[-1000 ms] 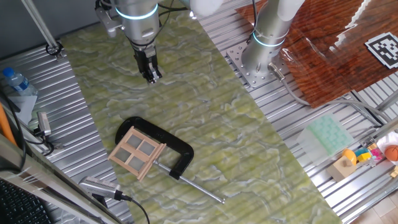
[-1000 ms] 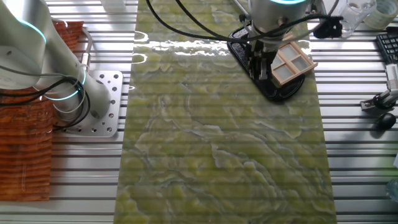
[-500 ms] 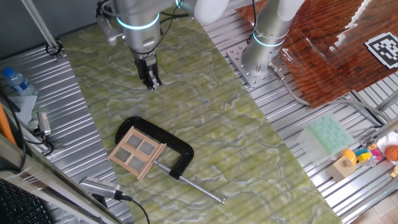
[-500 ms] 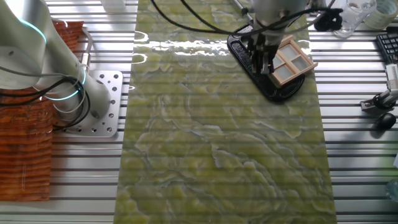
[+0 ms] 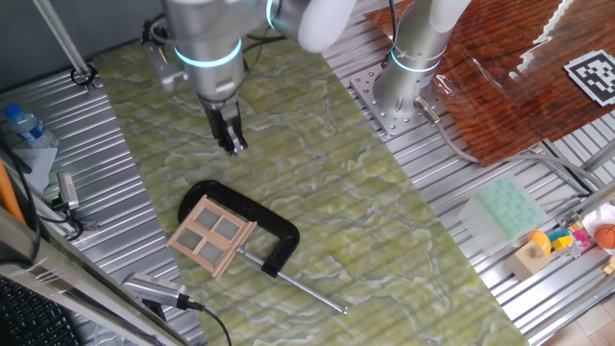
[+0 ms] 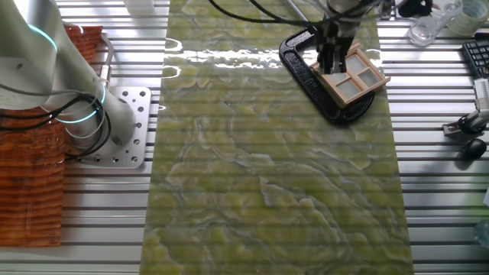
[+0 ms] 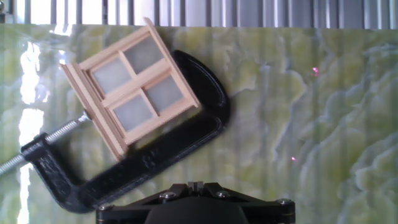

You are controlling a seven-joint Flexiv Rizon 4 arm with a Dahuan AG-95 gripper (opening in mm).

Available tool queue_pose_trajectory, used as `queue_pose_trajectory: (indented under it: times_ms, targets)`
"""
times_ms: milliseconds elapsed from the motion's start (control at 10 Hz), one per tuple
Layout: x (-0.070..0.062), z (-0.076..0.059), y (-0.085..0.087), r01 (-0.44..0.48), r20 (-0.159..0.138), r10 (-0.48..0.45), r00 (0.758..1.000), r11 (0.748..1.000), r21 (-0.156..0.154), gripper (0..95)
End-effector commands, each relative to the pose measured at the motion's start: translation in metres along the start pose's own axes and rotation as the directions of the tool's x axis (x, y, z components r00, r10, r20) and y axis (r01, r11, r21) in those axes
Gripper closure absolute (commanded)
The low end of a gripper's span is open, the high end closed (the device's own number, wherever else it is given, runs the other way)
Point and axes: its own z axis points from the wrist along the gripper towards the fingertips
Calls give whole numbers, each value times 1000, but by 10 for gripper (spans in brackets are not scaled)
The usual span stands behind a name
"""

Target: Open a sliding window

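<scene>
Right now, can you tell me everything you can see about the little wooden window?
The sliding window is small and square, with a light tan frame that looks like wood. A wooden cross splits it into four greyish panes. It sits tilted on the green mat, held in the black C-clamp, whose screw rod meets one frame edge. The gripper hangs above the mat, apart from it.

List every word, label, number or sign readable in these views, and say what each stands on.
No readable words or numbers anywhere.
Black-and-white square marker on the brown surface at the far corner: a coded pattern, not text.
Raised marks on the black C-clamp body: too blurred to read.
The sliding window carries no marking.
</scene>
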Motion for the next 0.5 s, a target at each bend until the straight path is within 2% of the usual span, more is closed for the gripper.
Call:
queue_pose_trajectory:
  times_ms: [100,200,500]
  targets:
    - [0,4,8,11,1,-11,1000,1000,1,950]
    - [-1,8,15,14,1,-14,1000,1000,7,950]
    - [-13,21,19,29,0,-29,1000,999,12,950]
